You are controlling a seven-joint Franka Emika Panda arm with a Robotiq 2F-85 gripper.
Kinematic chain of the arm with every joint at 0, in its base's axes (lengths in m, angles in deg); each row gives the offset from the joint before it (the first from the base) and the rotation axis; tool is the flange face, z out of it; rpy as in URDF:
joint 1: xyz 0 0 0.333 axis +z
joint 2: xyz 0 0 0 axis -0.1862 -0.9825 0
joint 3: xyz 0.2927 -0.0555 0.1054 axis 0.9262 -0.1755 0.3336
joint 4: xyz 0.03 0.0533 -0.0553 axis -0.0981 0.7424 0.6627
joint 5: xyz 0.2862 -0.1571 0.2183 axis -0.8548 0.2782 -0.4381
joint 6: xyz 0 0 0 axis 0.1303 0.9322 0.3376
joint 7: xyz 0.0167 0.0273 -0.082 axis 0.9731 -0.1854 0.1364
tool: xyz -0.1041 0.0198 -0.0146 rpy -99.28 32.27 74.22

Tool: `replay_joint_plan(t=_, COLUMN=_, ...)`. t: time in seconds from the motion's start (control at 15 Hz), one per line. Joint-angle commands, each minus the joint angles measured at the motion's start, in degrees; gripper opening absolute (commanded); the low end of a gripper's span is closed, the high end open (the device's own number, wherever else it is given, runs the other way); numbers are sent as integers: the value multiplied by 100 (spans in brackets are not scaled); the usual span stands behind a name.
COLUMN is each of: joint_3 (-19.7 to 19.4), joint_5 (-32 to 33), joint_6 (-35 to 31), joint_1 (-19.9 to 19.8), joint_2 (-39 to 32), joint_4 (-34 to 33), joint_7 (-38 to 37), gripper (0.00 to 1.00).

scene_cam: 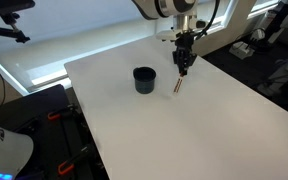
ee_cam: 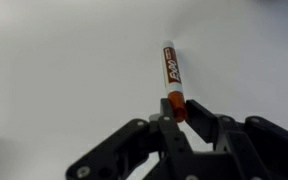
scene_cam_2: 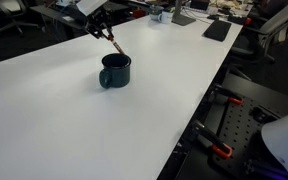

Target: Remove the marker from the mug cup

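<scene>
The white table (scene_cam: 219,130) is flat and smooth, so a dropped round body is likely to roll freely on it. The mug cup (scene_cam: 144,80) stands upright, with the gripper (ee_cam: 174,110) near it and not touching. The fingers (ee_cam: 200,120) pinch the marker (ee_cam: 171,68) at its reddish-brown end only. The marker hangs outside the mug, tip low over the table.

Hazards:
- The end-only pinch may permit pivoting or slipping.
- Release from height may let the marker bounce, roll against the mug, or travel toward a table edge.
</scene>
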Motion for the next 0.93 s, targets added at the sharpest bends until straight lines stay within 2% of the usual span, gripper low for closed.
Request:
replay_joint_plan(t=0.0, joint_3=-78, joint_5=-119, joint_6=164, joint_1=57, joint_2=-268, joint_4=-151, joint_7=-170, gripper=6)
replay_joint_plan(t=0.2, joint_3=-119, joint_5=-158, joint_6=144, joint_1=78, joint_2=-334, joint_4=-120, joint_7=-333, gripper=6)
replay_joint_plan(t=0.27, joint_3=-94, joint_5=-104, joint_6=5, joint_1=48, joint_2=-292, joint_4=-20, joint_7=-141, gripper=47)
replay_joint_plan(t=0.33, joint_3=-101, joint_5=-106, joint_6=5, joint_1=49, joint_2=-308, joint_4=-20, joint_7=-158, gripper=24)
replay_joint_plan(t=0.53, joint_3=-102, joint_5=-106, joint_6=4, joint_1=50, joint_2=-319, joint_4=-20, joint_7=-157, gripper=46)
replay_joint_plan(t=0.87, joint_3=-102, joint_5=-106, joint_6=3, joint_1=50, joint_2=-319, joint_4=-20, joint_7=-157, gripper=48)
